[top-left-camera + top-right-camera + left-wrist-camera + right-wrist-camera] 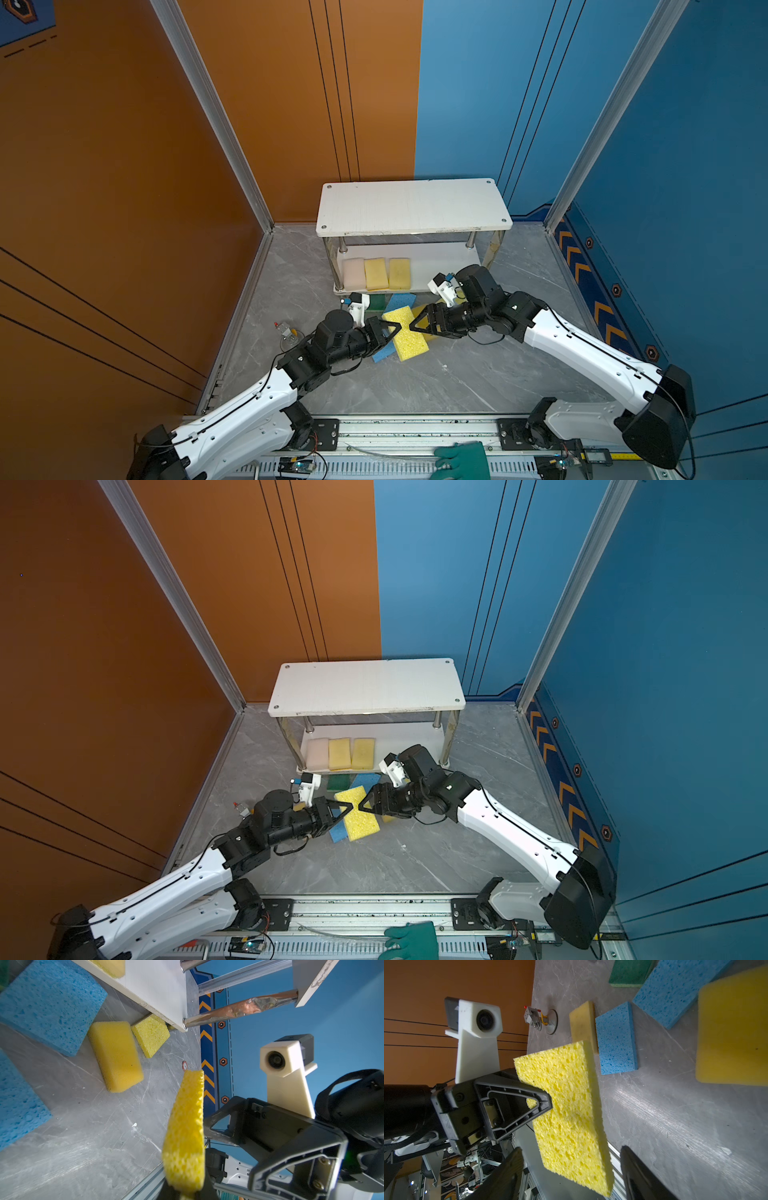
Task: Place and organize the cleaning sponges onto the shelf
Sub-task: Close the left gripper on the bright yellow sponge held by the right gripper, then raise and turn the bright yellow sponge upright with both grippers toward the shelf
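While the left gripper [396, 328] is clamped on one edge of the bright yellow, coarse-pored rectangular sponge [409, 338], the sponge is held clear of the grey marbled floor [457, 374] and projects ahead of the fingertips toward the right gripper [414, 326]. The right gripper's jaws stand wide apart and straddle the opposite edge without contact, so the load rests on the left grip alone.

Beneath both grippers lie loose sponges, among them a light blue porous sponge [401, 300] and a dark green sponge [376, 302]. Beyond the grippers stands the two-tier white-board shelf with chrome posts [413, 205]. Its lower board carries a pale pink-beige sponge [353, 274] and two yellow sponges [376, 273] side by side.

Probable faults:
- Slip or pivot. Cause: a narrow edge grip on soft, compressible foam.
- Snag. Cause: the right jaws catching the sponge on withdrawal.
- Collision. Cause: entry to the lower board passing close under the top board and between posts.
- Row disturbance. Cause: the held sponge pushing those already placed.
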